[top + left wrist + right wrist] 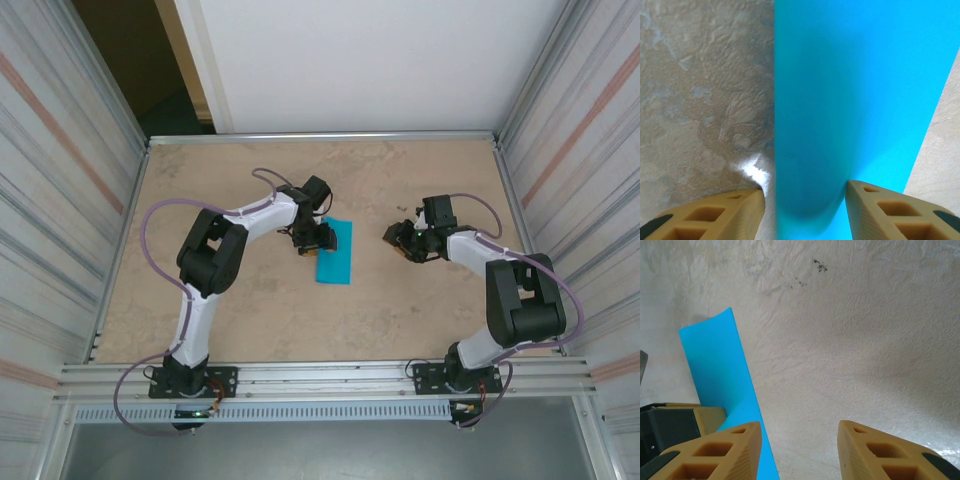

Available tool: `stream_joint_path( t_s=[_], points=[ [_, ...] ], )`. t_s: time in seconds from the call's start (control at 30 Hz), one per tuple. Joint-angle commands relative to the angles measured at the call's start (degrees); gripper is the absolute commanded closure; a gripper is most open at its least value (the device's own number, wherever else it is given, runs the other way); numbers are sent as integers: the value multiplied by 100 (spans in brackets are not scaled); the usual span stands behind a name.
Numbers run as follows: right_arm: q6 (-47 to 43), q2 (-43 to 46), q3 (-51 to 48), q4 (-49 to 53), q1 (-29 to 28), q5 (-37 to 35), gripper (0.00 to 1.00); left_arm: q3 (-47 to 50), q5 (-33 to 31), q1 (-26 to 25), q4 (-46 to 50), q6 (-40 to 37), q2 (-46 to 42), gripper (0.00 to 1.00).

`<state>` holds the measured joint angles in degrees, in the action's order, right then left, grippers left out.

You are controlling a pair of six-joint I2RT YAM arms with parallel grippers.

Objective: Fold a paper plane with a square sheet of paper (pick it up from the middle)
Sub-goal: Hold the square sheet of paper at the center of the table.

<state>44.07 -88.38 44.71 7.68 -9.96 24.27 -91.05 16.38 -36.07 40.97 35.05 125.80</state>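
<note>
Left gripper point(805, 189), jaws parted, straddles a raised fold of the turquoise sheet of paper point(334, 260) on the table point(250, 330); right gripper point(800, 424) hovers open, apart to its right.

the mottled beige table point(400, 310) carries a folded turquoise sheet of paper point(333, 256) near its middle.

High overhead view from behind; two downward wrist close-ups of table point(420, 180), blue paper point(333, 256) in all.

The turquoise paper point(334, 258) lay mid-frame on the counter point(250, 330), left jaws at its edge, right jaws apart.
</note>
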Motion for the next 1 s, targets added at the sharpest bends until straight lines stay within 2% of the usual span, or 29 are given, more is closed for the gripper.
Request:
stream_joint_path(
  t_s=[0.0,0.63,0.83,0.97],
  points=[
    [-161,-84,-69,-39,-81,120,56,611,-23,-414,-348,-147,1623,49],
    [-173,-285,53,-196,-426,345,57,500,-8,-414,-300,-252,1764,50],
    [-371,-442,209,-281,-640,808,59,499,3,-415,-296,-312,1782,50],
    [-430,-655,419,-298,-935,939,63,488,7,-427,-274,-315,1821,50]
  ],
)
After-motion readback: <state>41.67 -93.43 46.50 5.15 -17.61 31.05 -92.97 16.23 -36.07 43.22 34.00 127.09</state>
